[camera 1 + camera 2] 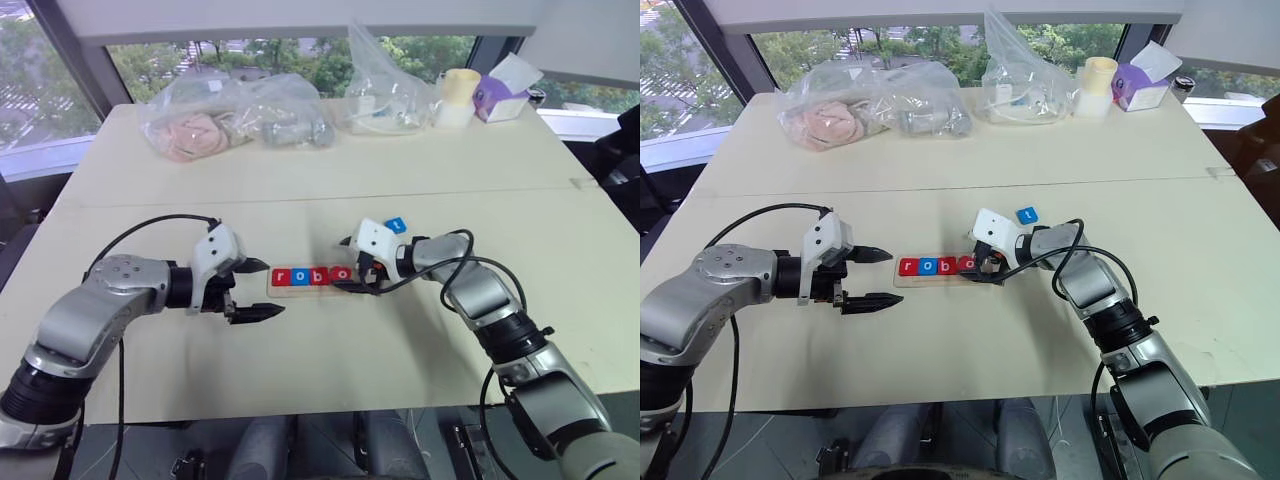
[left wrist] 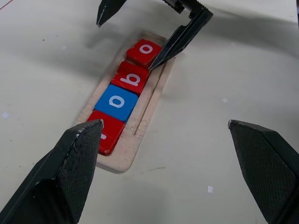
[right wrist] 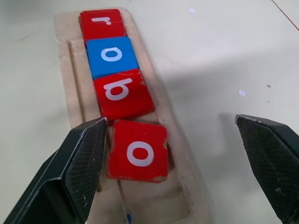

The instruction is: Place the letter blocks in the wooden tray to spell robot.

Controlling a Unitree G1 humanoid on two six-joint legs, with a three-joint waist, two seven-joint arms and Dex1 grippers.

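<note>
Wooden tray (image 3: 70, 56) holds r, o, b, o; right fingers (image 3: 84, 163) spread, hiding its end; left fingers (image 2: 74, 158) apart.

Pale, matt unfinished wood forms the wooden tray (image 3: 70, 70). The letter blocks (image 3: 122, 94) carry glossy red or blue paint, chipped at edges. Gripper fingers (image 3: 77, 165) show matt black knurled texture. Upper frame: clear crinkled plastic bags (image 1: 235, 115); matt cream table (image 1: 330, 370).

along the table's (image 1: 300, 190) far edge lie clear plastic bags (image 1: 235, 120), a pale roll (image 1: 457, 96) and a purple tissue box (image 1: 505, 95).
</note>
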